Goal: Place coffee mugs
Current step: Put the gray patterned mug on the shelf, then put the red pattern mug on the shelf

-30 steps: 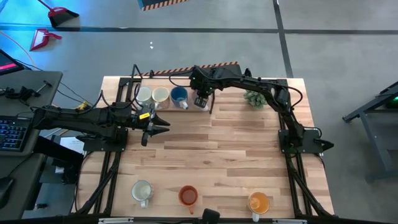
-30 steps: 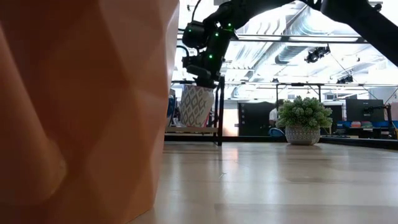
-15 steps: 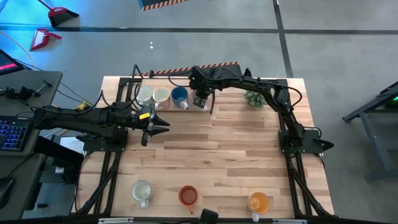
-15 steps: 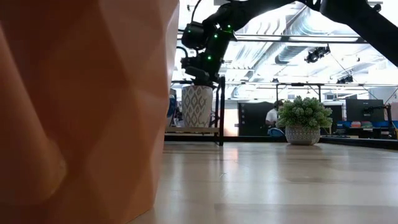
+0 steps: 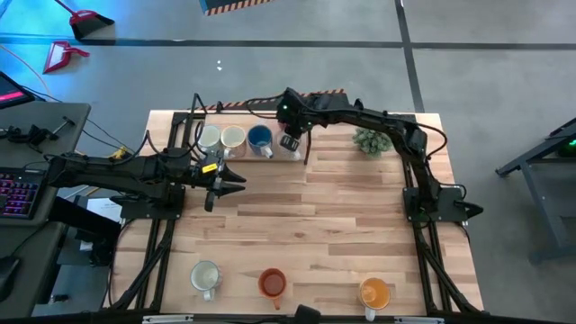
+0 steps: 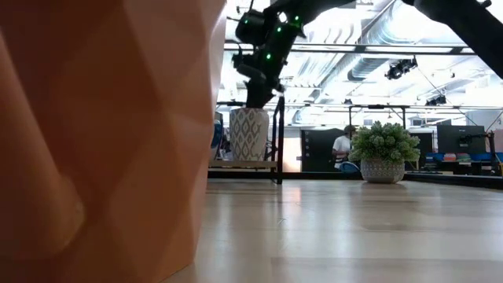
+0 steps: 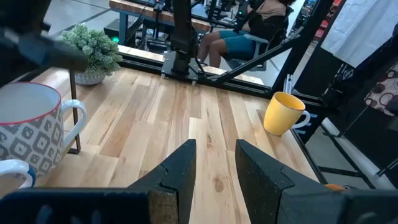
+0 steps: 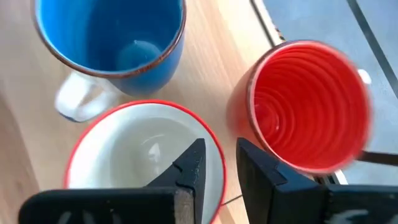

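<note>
My right gripper (image 8: 219, 163) hovers just over the rim of a white grey-patterned mug (image 6: 249, 134) with a red rim. The mug stands on its base at the right end of the far row. One finger is over its inside and one outside, with a narrow gap between them. To its left in that row are a blue mug (image 5: 259, 138), a cream mug (image 5: 233, 137) and a white mug (image 5: 209, 137). A red mug (image 8: 305, 106) stands close beside the patterned one. My left gripper (image 5: 236, 180) waits mid-left over bare table, slightly open.
Along the near edge stand a white mug (image 5: 205, 275), a red-orange mug (image 5: 272, 283) and a yellow-orange mug (image 5: 374, 292). A small potted plant (image 5: 369, 139) sits at far right. Bare wood lies across the table's middle (image 5: 324, 216). A seated person (image 7: 261, 25) is beyond the table.
My right gripper has risen from the patterned mug's rim and drawn slightly toward the far edge. The mug, tilted before, has settled upright on its base.
</note>
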Tool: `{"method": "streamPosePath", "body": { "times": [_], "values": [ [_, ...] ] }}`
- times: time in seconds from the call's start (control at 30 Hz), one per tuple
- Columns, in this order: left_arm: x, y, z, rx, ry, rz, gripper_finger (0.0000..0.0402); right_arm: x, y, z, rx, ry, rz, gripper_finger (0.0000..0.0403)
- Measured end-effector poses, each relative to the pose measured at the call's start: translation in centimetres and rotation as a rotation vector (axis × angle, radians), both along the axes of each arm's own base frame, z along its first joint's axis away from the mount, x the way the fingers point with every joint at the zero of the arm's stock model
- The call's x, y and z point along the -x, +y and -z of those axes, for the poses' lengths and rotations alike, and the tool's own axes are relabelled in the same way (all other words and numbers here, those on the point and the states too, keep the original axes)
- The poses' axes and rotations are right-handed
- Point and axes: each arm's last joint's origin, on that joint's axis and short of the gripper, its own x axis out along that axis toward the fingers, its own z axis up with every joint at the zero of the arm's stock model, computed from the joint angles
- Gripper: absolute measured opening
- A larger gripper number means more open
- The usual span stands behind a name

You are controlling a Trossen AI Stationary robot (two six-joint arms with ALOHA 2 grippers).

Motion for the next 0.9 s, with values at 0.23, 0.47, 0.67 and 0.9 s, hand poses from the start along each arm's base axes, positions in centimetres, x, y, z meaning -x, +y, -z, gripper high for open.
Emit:
{"method": "streamPosePath", "body": {
  "times": [0.23, 0.47, 0.67, 0.9],
  "values": [
    [0.0, 0.0, 0.0, -0.009, -0.001, 0.002, 0.0101, 1.4, 2.2, -3.7, -0.041, -0.076, 0.014, 0.0067],
    [0.0, 0.0, 0.0, -0.008, 0.001, 0.003, 0.0101, 3.1, 8.3, -7.1, -0.177, -0.090, -0.072, 0.0067],
    [0.0, 0.0, 0.0, -0.008, 0.005, 0.004, 0.0101, 4.1, 15.8, -8.2, -0.185, -0.016, -0.179, 0.0067],
    [0.0, -0.2, 0.0, 0.022, 0.006, 0.050, 0.0101, 5.2, 23.8, -6.4, -0.111, 0.073, -0.222, 0.0067]
  ]
}}
